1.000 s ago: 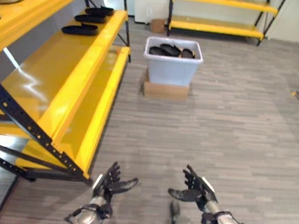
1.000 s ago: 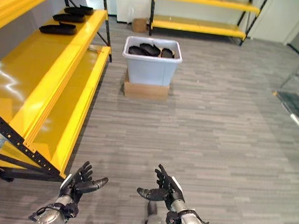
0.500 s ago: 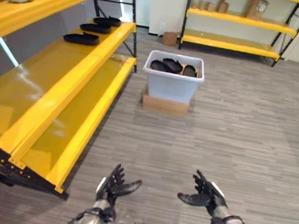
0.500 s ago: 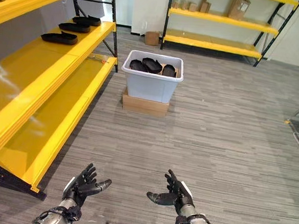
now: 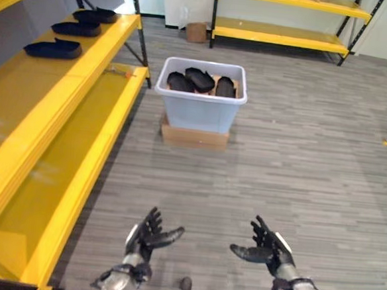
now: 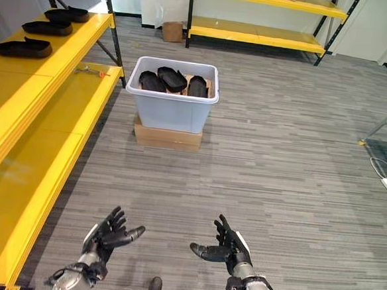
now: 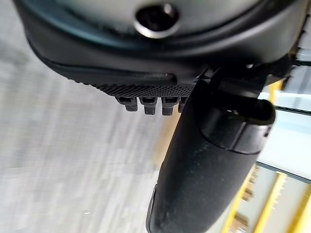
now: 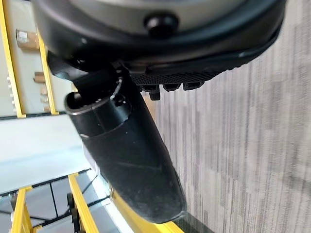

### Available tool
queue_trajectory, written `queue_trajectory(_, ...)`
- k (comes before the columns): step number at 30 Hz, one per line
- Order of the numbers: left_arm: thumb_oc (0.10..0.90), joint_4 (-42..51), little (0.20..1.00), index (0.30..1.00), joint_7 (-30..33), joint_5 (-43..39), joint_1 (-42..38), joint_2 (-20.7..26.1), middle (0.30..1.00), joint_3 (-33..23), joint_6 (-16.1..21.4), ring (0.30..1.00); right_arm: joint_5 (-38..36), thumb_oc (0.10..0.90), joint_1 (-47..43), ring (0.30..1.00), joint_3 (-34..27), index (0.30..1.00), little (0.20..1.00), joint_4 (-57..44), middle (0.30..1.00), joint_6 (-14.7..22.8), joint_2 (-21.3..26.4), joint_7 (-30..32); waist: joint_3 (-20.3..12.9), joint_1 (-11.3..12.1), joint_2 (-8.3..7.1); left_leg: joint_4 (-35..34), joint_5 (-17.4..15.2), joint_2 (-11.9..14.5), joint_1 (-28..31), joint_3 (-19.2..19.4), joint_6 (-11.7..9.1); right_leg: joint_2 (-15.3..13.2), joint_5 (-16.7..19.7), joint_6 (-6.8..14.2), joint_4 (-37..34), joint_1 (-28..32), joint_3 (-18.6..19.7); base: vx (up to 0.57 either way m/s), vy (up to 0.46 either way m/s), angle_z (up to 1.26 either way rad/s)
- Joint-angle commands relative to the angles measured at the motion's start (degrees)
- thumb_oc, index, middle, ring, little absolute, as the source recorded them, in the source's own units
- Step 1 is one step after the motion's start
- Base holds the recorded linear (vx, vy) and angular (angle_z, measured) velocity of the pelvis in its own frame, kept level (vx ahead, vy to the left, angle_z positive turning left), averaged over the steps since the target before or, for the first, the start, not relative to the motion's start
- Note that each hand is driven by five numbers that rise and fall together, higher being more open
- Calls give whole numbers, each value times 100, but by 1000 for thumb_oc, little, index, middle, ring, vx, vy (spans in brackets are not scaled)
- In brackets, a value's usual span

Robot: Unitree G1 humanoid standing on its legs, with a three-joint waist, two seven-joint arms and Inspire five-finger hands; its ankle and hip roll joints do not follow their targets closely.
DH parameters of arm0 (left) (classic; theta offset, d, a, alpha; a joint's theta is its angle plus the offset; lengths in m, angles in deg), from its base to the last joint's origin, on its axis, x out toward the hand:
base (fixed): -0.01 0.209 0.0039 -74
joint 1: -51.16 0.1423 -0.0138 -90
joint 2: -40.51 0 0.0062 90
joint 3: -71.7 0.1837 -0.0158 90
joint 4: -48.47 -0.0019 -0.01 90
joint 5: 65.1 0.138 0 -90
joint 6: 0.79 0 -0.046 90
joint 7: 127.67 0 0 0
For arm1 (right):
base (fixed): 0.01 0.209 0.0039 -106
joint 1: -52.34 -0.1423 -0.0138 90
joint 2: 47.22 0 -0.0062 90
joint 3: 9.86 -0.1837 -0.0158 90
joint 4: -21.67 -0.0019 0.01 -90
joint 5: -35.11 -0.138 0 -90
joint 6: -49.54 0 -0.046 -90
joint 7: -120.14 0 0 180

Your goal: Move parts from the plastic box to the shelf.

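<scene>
A pale plastic box (image 5: 199, 109) stands on a flat cardboard base (image 5: 194, 134) on the floor ahead, holding several black parts (image 5: 199, 79). On the yellow shelf (image 5: 24, 100) at the left lie three more black parts (image 5: 53, 47). My left hand (image 5: 146, 234) and right hand (image 5: 266, 248) hover low in the foreground, palms turned inward, fingers spread and holding nothing. Both are well short of the box. In each wrist view the thumb (image 7: 204, 165) (image 8: 124, 165) sticks straight out over the floor.
A second yellow shelf rack (image 5: 281, 32) runs along the far wall with a small cardboard box (image 5: 196, 32) beside it. The lower shelf board (image 5: 65, 169) juts out at the left. Grey plank floor (image 5: 299, 159) stretches between me and the box.
The whole picture has shifted: the camera has moved, the box now sits more central and the left shelf further aside. Both hands keep the same open pose.
</scene>
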Motion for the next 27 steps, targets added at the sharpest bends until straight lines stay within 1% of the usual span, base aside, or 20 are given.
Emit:
queue_trajectory(1,900,549,1000,1000,-93,77,145,390,1000,19,409,1000,22,900,-202,1000,-112,1000,1000,-375,1000,463,-92,-155,-373,185,-149,384,-193,-4,-284,137,-60,-551,1816,394,1322,-801,240,40,136,2)
queue_trajectory(2,900,560,1000,1000,-73,104,114,435,1000,37,406,1000,49,900,-215,1000,-66,1000,1000,-379,1000,466,-97,-154,-278,126,-109,332,-226,-21,-143,111,-11,-517,2134,386,1747,-1020,253,32,90,-2)
queue_trajectory(3,900,575,1000,1000,-75,98,97,482,1000,48,405,1000,52,900,-220,1000,-49,1000,1000,-402,1000,474,-95,-160,-186,63,-56,252,-218,13,-3,90,10,-478,2217,361,2072,-1258,227,139,169,9)
queue_trajectory(4,900,584,1000,1000,-103,161,97,509,1000,65,405,1000,57,900,-191,1000,-38,1000,1000,-393,1000,469,-130,-170,-101,-24,64,79,-169,96,271,27,8,-413,1941,304,2410,-1709,54,128,118,23)
queue_trajectory(5,900,584,1000,1000,-103,161,98,507,1000,65,405,1000,57,900,-190,1000,-37,1000,1000,-394,1000,469,-129,-170,-93,-29,55,77,-173,85,282,25,8,-426,1920,303,2433,-1707,53,185,95,37)
queue_trajectory(7,900,568,1000,1000,-130,149,112,494,1000,67,411,1000,1,900,-182,1000,-15,1000,1000,-403,1000,467,-128,-170,-63,-140,110,-46,-160,133,547,-46,-10,-326,1669,238,2162,-2113,-50,219,14,32)
queue_trajectory(9,900,525,1000,1000,-169,96,119,472,1000,48,453,1000,-68,900,-234,1000,-2,1000,1000,-405,1000,484,-107,-156,15,-260,86,-190,-267,113,885,-57,-93,-344,1737,325,862,-2362,-215,314,-54,-2)
queue_trajectory(11,900,491,1000,1000,-190,89,171,388,1000,21,468,1000,-22,900,-270,1000,30,1000,1000,-428,1000,449,-30,-163,-2,-335,19,-345,-379,82,1216,-64,-187,-237,1992,491,-186,-2425,-330,329,-95,-3)
queue_trajectory(14,900,470,1000,1000,-214,93,188,350,1000,1,474,1000,-17,900,-286,1000,43,1000,1000,-446,1000,439,-7,-185,-11,-338,4,-376,-424,94,1345,-92,-224,-208,2064,495,-398,-2329,-454,235,-92,-5)
queue_trajectory(15,900,469,1000,1000,-245,119,221,266,1000,54,448,1000,-25,900,-259,1000,51,1000,1000,-429,1000,416,-11,-174,-132,-327,-44,-318,-516,132,1386,-103,-302,-235,2026,404,-571,-2057,-426,392,-197,12)
queue_trajectory(16,900,429,1000,1000,-235,64,163,223,1000,112,462,1000,-105,900,-293,1000,57,1000,1000,-402,1000,449,6,-171,-237,-364,-36,-327,-482,272,1468,-224,-386,-50,1954,311,-630,-1935,-206,394,-198,30)
queue_trajectory(18,900,451,1000,1000,-237,33,148,220,1000,128,461,1000,-124,900,-296,1000,50,1000,1000,-450,1000,454,54,-168,-293,-350,-15,-343,-444,390,1507,-315,-469,11,1866,247,-537,-1925,-275,260,-152,41)
queue_trajectory(19,900,452,1000,1000,-237,33,149,219,1000,128,461,1000,-125,900,-295,1000,50,1000,1000,-451,1000,454,56,-168,-297,-356,-12,-345,-444,391,1505,-322,-471,10,1861,246,-534,-1927,-282,250,-138,32)
queue_trajectory(21,900,469,1000,1000,-207,-12,140,182,1000,126,458,1000,-109,900,-296,1000,43,1000,1000,-433,1000,439,108,-154,-342,-362,34,-298,-376,494,1531,-393,-527,24,1696,178,-413,-1933,-374,212,-112,19)
queue_trajectory(22,900,458,1000,1000,-178,-52,137,169,1000,131,439,1000,-139,900,-300,1000,38,1000,1000,-396,1000,445,120,-142,-346,-377,53,-74,-235,555,1458,-404,-614,76,1589,120,-431,-1856,-366,216,-138,19)
queue_trajectory(23,900,470,1000,1000,-177,-104,137,165,1000,132,449,1000,-137,900,-295,1000,28,1000,1000,-385,1000,449,138,-131,-314,-370,41,405,-14,580,1238,-345,-699,85,1533,71,-452,-1759,-370,196,-192,21)
queue_trajectory(24,900,485,1000,1000,-167,-190,126,171,1000,160,461,1000,-149,900,-318,1000,15,1000,1000,-416,1000,475,217,-137,-145,-282,-51,1543,473,492,602,-301,-795,36,1453,-25,-496,-1545,-386,93,-130,6)
queue_trajectory(25,900,485,1000,1000,-167,-191,124,171,1000,161,460,1000,-149,900,-319,1000,13,1000,1000,-416,1000,475,217,-138,-151,-291,-44,1585,457,495,569,-312,-797,39,1453,-25,-491,-1559,-398,72,-135,0)
queue_trajectory(26,900,488,1000,1000,-175,-199,101,190,1000,197,458,1000,-160,900,-323,1000,-13,1000,1000,-444,1000,494,270,-123,-47,-240,-93,2059,607,403,296,-294,-803,6,1441,-81,-489,-1491,-413,79,-94,13)
queue_trajectory(27,900,506,1000,1000,-141,-200,94,203,1000,225,445,1000,-119,900,-317,1000,-57,1000,1000,-442,1000,500,315,-90,25,-228,-137,2311,602,423,48,-139,-767,-30,1380,-135,-481,-1427,-466,110,-118,20)
